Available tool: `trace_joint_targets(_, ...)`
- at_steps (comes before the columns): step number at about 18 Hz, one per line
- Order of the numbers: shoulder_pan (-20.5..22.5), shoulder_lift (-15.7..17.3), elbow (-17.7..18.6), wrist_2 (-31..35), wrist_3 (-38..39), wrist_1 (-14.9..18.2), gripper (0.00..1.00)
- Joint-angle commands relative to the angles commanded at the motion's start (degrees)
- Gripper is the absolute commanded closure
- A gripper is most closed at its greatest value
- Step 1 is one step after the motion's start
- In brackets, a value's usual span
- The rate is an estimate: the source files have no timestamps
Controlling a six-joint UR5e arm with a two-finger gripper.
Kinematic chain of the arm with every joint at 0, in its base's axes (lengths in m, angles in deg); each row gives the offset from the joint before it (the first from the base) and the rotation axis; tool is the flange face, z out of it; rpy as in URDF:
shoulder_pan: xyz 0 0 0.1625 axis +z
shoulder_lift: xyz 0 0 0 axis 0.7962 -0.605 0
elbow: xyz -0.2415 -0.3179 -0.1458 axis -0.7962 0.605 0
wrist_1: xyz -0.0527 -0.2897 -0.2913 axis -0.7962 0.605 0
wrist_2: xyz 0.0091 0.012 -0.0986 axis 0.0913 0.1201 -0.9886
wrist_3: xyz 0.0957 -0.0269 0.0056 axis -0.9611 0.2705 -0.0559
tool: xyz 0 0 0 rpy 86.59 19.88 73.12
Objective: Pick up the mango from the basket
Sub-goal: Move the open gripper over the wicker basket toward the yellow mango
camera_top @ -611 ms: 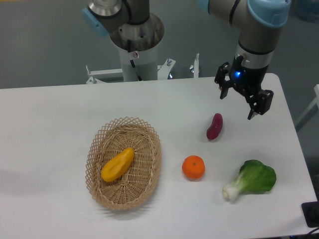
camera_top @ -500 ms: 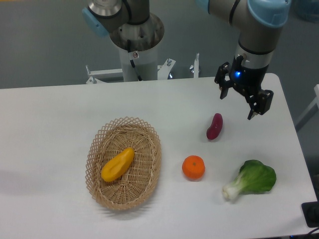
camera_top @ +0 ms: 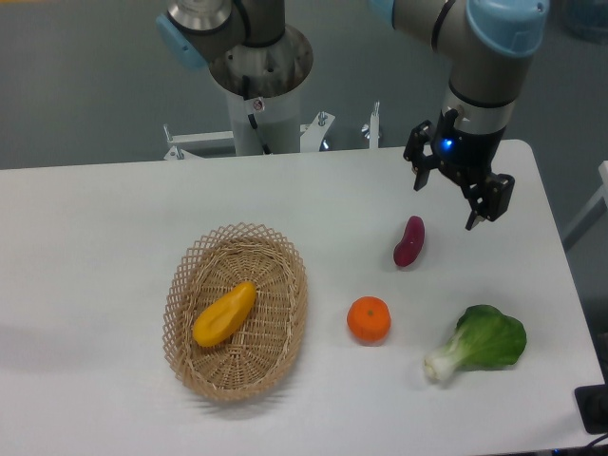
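The mango (camera_top: 224, 314) is a yellow-orange tapered fruit lying diagonally on the woven base of the light tan wicker basket (camera_top: 282, 258), left of the table's middle. My gripper (camera_top: 444, 204) hangs open above the table at the far right, well away from the basket, with nothing between its fingers. It is just up and right of a small purple vegetable.
A purple oblong vegetable (camera_top: 409, 241) lies right of centre. A round orange (camera_top: 369, 319) sits below it. A green leafy vegetable (camera_top: 479, 344) lies at the front right. The robot's base column (camera_top: 258, 85) stands behind the table.
The gripper has shifted slightly left. Nothing on the table has moved.
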Motion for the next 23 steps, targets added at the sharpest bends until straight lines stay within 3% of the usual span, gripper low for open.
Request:
trace_joint_targets(9, -9.13, 0.09, 0.88, 0.18, 15.81, -1.49, 0.0)
trace_joint_targets(14, -15.81, 0.09, 5.79, 0.61, 25.4, -8.86, 0.0)
trace_joint_targets(20, -21.0, -0.26, 12.91, 0.97, 27.87, -15.28, 0.0)
trace_joint_targets(23, -23.11, -2.28, 15.9, 1.75, 28.05, -19.23, 0.0)
